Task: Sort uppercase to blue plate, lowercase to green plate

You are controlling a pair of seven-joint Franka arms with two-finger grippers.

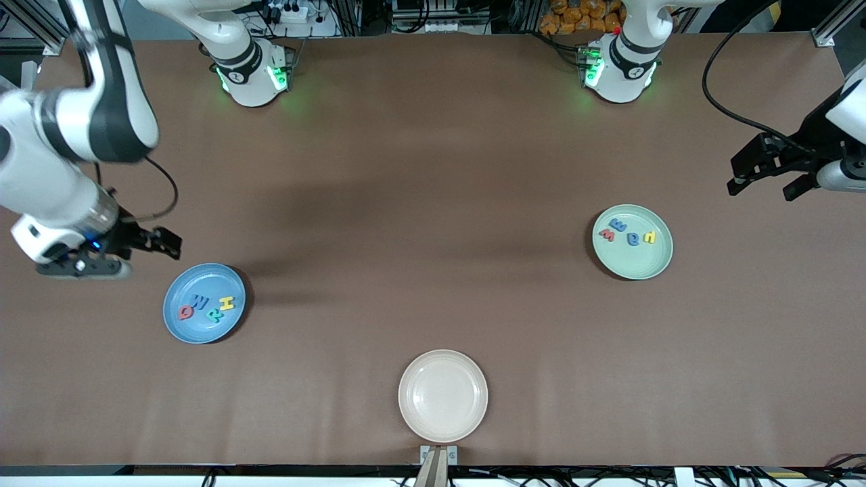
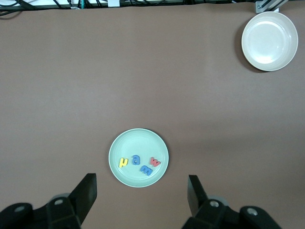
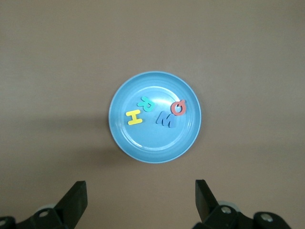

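Sky-blue plate (image 1: 203, 303) at right arm's end of table carried all four uppercase (image 1: 206, 307): red Q, blue M, teal R, yellow H. Pale green plate (image 1: 632, 241) at left arm's end carried four lowercase (image 1: 630, 232). Cream plate (image 1: 443, 396), nearest front camera, lay bare. Right gripper (image 1: 145, 242) hung beside blue plate, jaws spread, empty. Left gripper (image 1: 768, 177) hung off past green plate toward table's end, jaws apart, empty. Sorting looked complete; both arms appeared clear of plates.

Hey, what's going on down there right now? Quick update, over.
Left gripper and right gripper open, empty. Four uppercase on blue plate, four lowercase on green plate. Nothing in the way.
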